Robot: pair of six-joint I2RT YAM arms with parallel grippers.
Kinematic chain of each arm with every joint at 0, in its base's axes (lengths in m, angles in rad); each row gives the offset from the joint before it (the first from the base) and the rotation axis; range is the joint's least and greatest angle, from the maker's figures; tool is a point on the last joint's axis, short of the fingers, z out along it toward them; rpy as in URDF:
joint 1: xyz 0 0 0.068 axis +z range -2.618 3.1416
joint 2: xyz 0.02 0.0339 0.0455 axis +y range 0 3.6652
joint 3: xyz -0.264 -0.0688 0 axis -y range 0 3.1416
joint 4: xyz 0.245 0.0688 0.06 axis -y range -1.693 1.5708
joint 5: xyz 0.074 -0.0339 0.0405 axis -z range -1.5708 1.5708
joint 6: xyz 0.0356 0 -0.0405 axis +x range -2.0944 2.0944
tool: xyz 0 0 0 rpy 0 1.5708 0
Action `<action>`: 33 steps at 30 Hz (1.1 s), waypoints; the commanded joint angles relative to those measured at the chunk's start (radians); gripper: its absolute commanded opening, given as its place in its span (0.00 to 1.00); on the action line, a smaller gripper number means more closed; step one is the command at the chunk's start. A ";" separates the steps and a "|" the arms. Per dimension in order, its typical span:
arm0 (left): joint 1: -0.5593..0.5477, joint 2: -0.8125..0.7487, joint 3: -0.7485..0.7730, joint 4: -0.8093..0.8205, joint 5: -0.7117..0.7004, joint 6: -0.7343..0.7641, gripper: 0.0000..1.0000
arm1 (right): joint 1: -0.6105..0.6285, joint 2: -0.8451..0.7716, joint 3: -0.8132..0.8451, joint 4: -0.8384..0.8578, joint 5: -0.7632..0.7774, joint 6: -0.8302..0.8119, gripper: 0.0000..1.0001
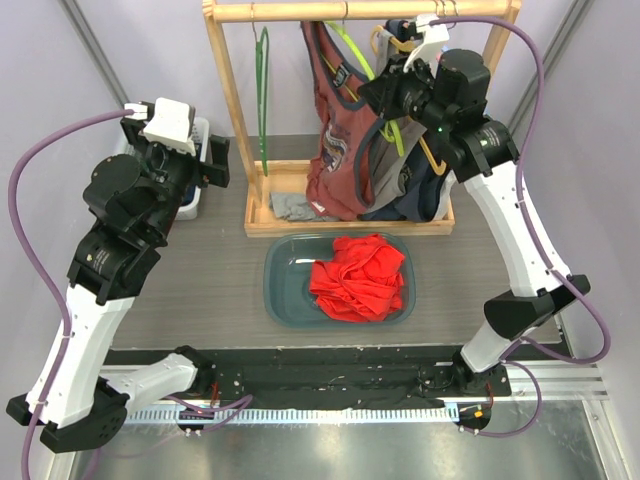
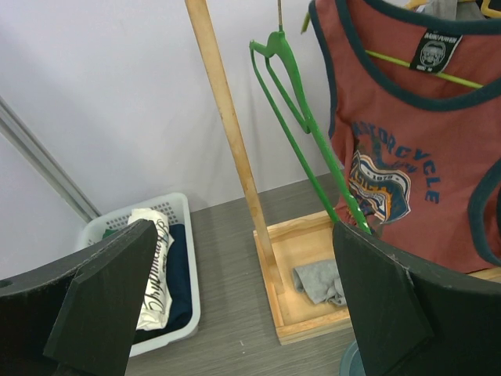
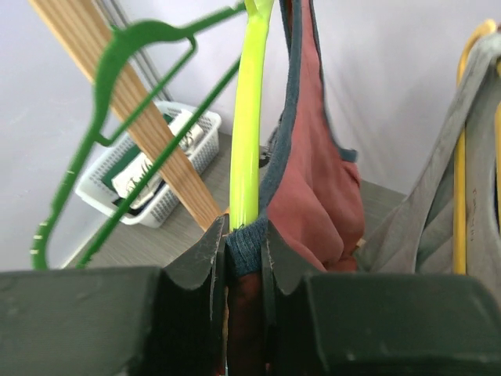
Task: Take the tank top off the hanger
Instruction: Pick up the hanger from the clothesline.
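Left gripper: centre left, fingers spread wide, holding nothing.
Green hanger: hangs on the wooden rail, upper centre-left.
Tank top: rust-red, hanging on lime hanger, upper centre.
Right gripper: upper right, pinching the tank top's dark-trimmed strap together with the lime hanger's arm.

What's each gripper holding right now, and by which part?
Right gripper pinches the red tank top by its blue-trimmed edge, together with the lime hanger's arm. Left gripper is open, holding nothing.
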 commanded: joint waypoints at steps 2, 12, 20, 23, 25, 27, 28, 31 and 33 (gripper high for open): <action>0.007 -0.017 0.006 0.044 0.000 0.004 1.00 | 0.001 -0.100 0.113 0.118 -0.086 0.021 0.01; 0.010 -0.023 0.006 0.044 0.003 -0.005 1.00 | 0.001 -0.280 -0.017 0.178 -0.195 0.078 0.01; 0.014 -0.027 0.011 0.039 0.012 -0.016 1.00 | 0.001 -0.437 -0.275 0.155 -0.238 0.121 0.01; 0.015 -0.026 0.020 0.032 0.018 -0.025 1.00 | 0.001 -0.482 -0.373 0.138 -0.249 0.123 0.01; 0.017 -0.024 0.024 0.030 0.020 -0.027 1.00 | 0.001 -0.506 -0.401 0.134 -0.255 0.117 0.01; 0.017 -0.023 0.031 0.027 0.021 -0.031 1.00 | 0.001 -0.535 -0.392 0.132 -0.260 0.114 0.01; 0.017 -0.023 0.035 0.024 0.023 -0.036 1.00 | -0.001 -0.541 -0.351 0.129 -0.264 0.112 0.01; 0.020 -0.018 0.040 0.021 0.030 -0.045 1.00 | -0.001 -0.529 -0.204 0.112 -0.284 0.104 0.01; 0.023 -0.017 0.040 0.020 0.033 -0.050 1.00 | 0.001 -0.514 -0.125 0.120 -0.302 0.113 0.01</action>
